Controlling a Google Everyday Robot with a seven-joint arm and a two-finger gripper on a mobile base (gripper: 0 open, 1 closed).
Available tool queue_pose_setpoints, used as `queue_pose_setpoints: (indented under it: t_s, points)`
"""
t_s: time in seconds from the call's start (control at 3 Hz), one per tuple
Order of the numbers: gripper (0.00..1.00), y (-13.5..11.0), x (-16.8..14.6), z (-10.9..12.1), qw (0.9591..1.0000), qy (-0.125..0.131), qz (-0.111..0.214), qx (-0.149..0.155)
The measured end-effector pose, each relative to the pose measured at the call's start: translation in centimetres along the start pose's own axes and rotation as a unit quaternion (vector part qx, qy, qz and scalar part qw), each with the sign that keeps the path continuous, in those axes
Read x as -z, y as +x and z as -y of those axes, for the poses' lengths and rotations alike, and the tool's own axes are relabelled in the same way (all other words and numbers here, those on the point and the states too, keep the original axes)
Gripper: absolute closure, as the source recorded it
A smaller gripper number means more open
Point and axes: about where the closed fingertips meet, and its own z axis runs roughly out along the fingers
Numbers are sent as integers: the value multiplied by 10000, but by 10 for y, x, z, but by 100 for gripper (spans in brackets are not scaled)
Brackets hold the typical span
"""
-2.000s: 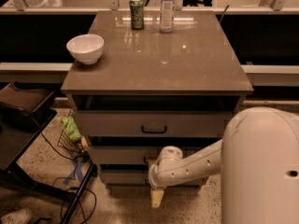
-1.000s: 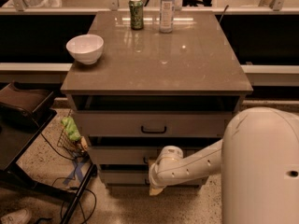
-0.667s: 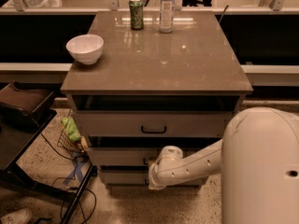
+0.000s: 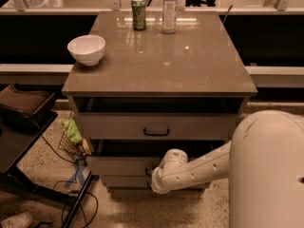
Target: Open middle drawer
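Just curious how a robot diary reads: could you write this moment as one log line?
step: grasp | gripper: low, at middle drawer front centre | countertop: bowl, can, bottle

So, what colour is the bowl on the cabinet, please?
The bowl is white, clearest in the camera view; the gripper sits low by the lower drawers.

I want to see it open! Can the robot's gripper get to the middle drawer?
Probably yes. The gripper sits low at the middle drawer front, near its centre, and nothing shows between them.
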Motion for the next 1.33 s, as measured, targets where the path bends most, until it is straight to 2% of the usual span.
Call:
queue_pose_setpoints:
  t_s: [0.67,1.0,1.33]
  points:
    - [100,0,0,0,10000,0,1,0]
    - [100,11,23,-10,9999,119,-45,-87]
    - [100,11,23,-10,9999,120,-46,-88]
